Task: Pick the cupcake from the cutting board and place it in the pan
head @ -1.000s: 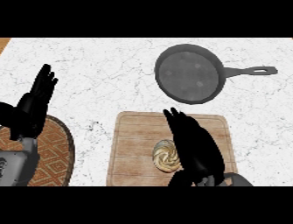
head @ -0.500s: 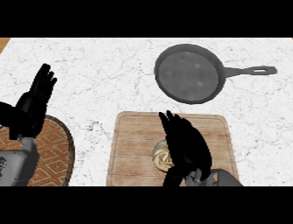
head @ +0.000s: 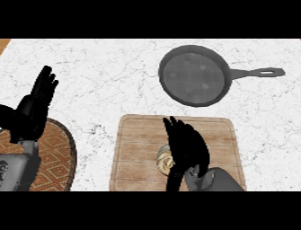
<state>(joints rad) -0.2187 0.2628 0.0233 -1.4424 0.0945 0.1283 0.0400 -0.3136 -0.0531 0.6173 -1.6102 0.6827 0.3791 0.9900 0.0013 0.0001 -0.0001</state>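
Cupcake (head: 164, 160) on cutting board (head: 139, 148), just left of right hand (head: 187, 146), partly hidden under it. Right fingers straight, together, not yet curled round it; thumb low beside cupcake. Pan (head: 196, 74) well beyond, up-right. Left hand (head: 30, 110) resting, fingers straight, near left side.

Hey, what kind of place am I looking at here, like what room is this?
Most likely a kitchen counter: a white marble-look worktop holds a dark frying pan and a wooden cutting board with a cupcake on it, partly hidden by the right hand.
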